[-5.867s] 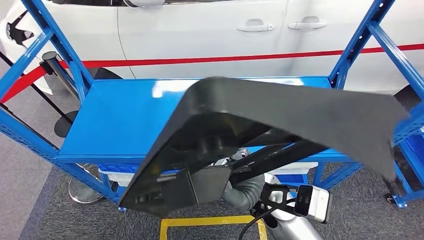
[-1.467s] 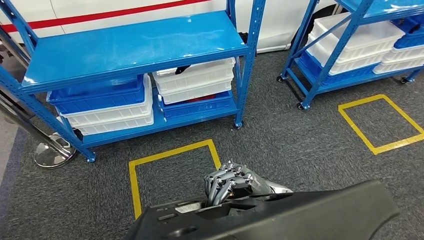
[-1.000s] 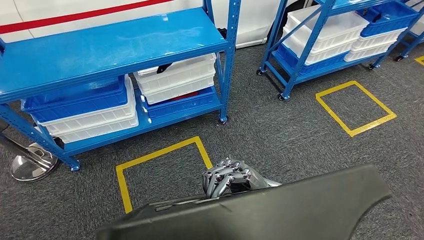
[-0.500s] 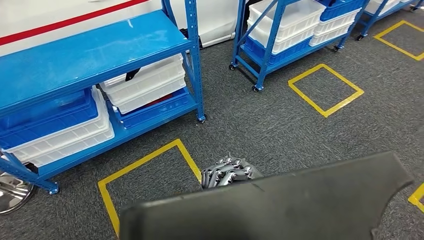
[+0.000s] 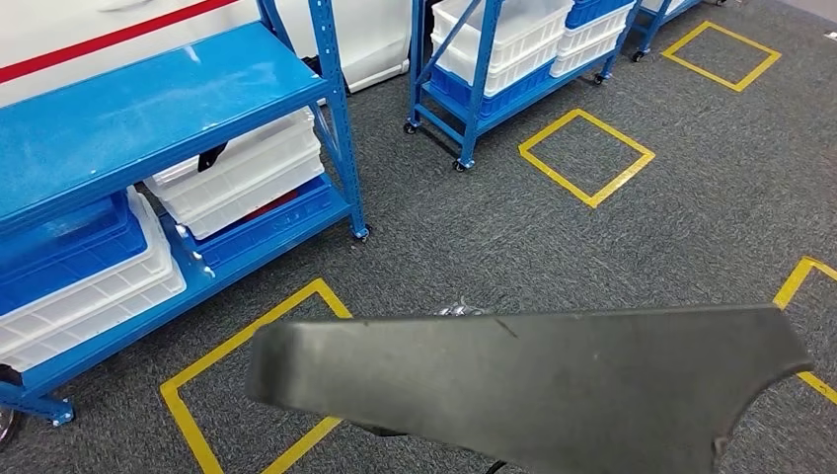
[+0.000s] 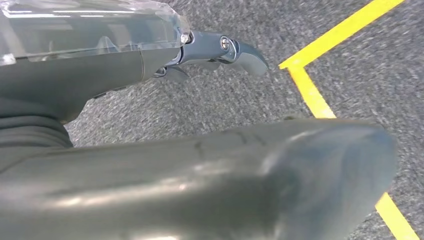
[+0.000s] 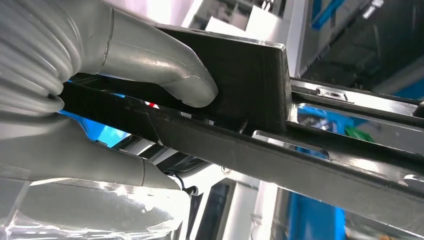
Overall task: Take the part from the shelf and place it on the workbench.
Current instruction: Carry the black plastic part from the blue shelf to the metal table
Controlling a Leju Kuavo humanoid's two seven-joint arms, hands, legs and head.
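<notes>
Holding the part (image 5: pixel 553 385), your right robot hand (image 7: pixel 75 100) has its thumb pressed on a black block of the part's underside and its other fingers wrapped under a rib below, so the grip is closed on it. You see the part from the head view as a broad dark grey panel stretched across the lower picture, carried in the air over the grey carpet (image 5: pixel 474 237), its rounded end on the left and its notched end on the right. Just above its upper edge a sliver of silver fingers (image 5: pixel 456 310) peeks out; whose they are you cannot tell.

Your left robot hand (image 6: pixel 150 55) sits right beside the part's rounded end, its dark fingers reaching out over the carpet; whether it touches or grips the part you cannot tell.

Beneath the part's left end lies a yellow taped square (image 5: pixel 237 341) on the floor. Off to the left stands a blue shelf (image 5: pixel 138 109) with white bins (image 5: pixel 247 178) and blue bins (image 5: pixel 59 252) on its lower level. Farther back is a second blue rack (image 5: pixel 464 89), also stacked with bins, with more yellow squares (image 5: pixel 585 156) near it.
</notes>
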